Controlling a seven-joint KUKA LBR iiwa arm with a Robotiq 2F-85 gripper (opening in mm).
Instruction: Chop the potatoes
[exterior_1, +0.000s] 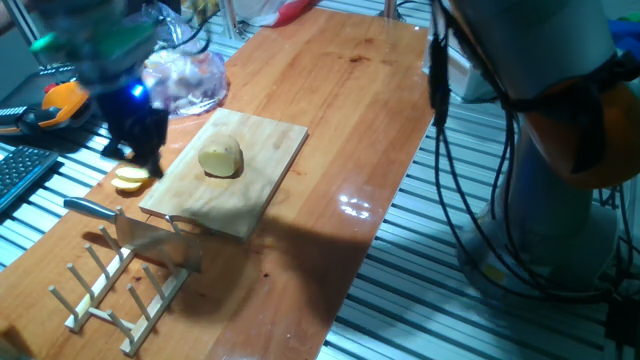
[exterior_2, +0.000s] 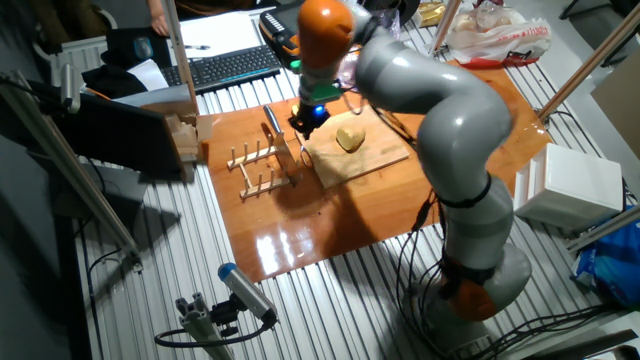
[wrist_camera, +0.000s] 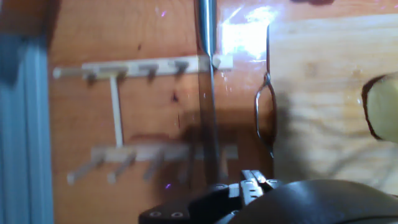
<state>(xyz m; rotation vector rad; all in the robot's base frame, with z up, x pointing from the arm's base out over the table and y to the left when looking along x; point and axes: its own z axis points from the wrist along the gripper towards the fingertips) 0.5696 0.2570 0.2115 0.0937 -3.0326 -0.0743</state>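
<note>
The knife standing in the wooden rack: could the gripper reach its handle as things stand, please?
Probably yes: the gripper hovers near the rack, and nothing covers the knife or its handle.

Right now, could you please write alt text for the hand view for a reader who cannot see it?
Looking down, a knife rests across a wooden peg rack on the table; right of it lies a pale cutting board with a potato chunk at the frame's edge.
</note>
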